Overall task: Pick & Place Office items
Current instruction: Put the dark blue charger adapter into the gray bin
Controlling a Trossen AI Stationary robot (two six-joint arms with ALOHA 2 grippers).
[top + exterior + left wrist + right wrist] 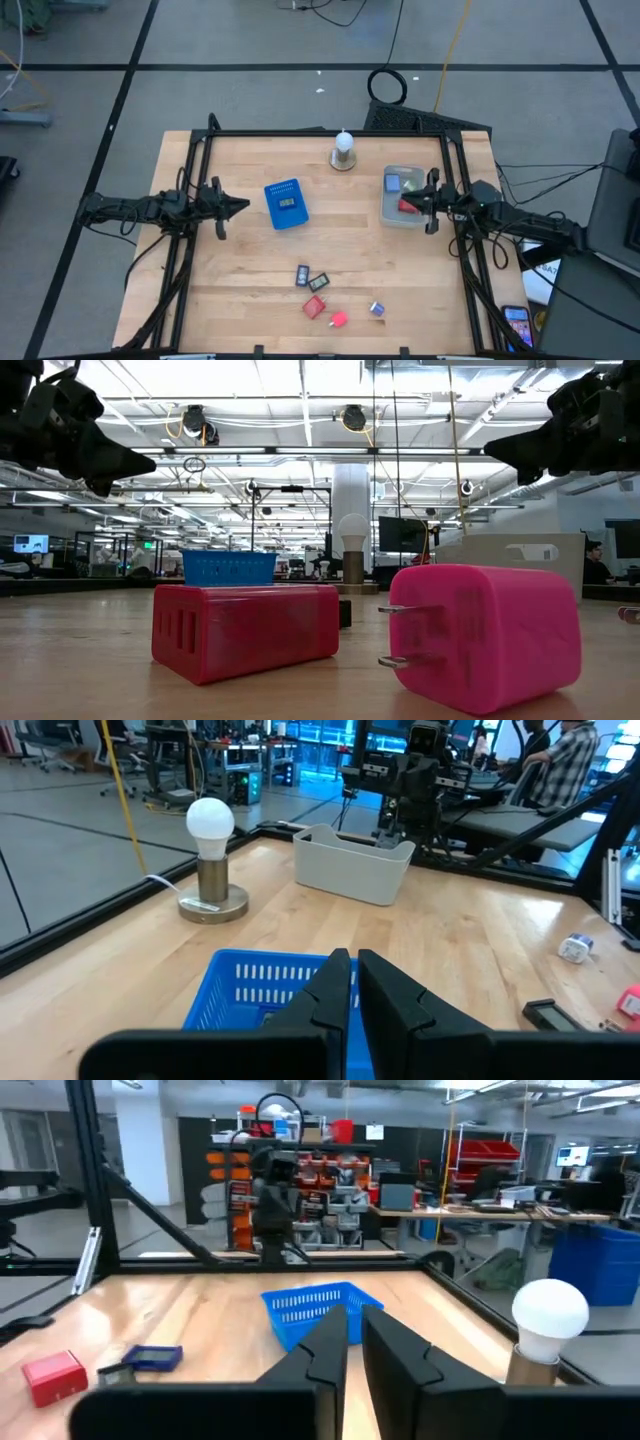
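Several small office items lie near the table's front edge: a red block (316, 307), a pink plug (338, 319), a purple-and-white piece (377, 309), a dark one (321, 281) and a blue one (303, 274). In the low view the red block (245, 630) and the pink plug (485, 635) rest flat on the wood. A blue piece (392, 182) and a red piece (408, 205) lie in the grey bin (388, 212). My left gripper (240, 207) is shut, level, beside the blue basket (286, 203). My right gripper (408, 203) is shut, level, above the bin.
A white bulb on a round base (344, 150) stands at the table's far middle. A black frame (320, 133) runs along the far edge and both sides. Bare wood lies between the basket, the bin and the loose pieces.
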